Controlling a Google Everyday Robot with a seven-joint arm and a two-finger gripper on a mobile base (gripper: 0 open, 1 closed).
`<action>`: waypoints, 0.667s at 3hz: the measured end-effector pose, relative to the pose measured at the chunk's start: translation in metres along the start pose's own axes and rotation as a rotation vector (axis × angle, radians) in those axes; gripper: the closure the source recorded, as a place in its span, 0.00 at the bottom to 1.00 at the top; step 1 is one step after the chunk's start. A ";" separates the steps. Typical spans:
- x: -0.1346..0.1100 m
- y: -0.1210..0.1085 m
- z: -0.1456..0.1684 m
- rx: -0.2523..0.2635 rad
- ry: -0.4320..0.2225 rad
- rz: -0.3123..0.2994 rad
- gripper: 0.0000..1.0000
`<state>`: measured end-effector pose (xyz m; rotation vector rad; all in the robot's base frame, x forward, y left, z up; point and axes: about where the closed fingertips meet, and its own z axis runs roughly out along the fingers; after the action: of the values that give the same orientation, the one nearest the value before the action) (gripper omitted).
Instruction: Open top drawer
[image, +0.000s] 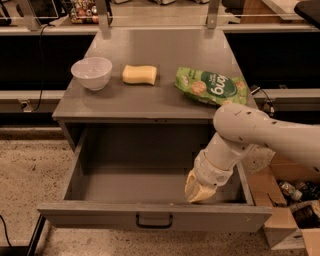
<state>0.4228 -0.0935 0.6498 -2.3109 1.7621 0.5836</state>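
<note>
Gripper (199, 189): at 5 o'clock of the view, low inside the open drawer, just behind its front wall; whether spread or pressed together cannot be told.
Arm (260, 132): white, rising toward 2 o'clock over the drawer's side wall.
Top drawer (90, 216): standing wide open under the tabletop (150, 102), grey inside.
Handle (154, 220): dark loop, 8 o'clock from the gripper.
On the tabletop: snack bag (210, 86) at 12 o'clock, sponge (139, 74) at 11, bowl (92, 73) beyond it.

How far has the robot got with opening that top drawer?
Mostly done: the top drawer stands pulled well out, its deep grey inside showing. The hand sits inside it, just behind its front at the right, away from the handle. Left, probably: lifting the hand clear.
</note>
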 end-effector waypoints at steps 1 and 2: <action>-0.004 0.005 -0.027 0.058 -0.012 0.003 1.00; -0.012 0.000 -0.073 0.214 -0.031 -0.013 1.00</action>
<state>0.4346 -0.1102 0.7212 -2.1552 1.7033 0.4048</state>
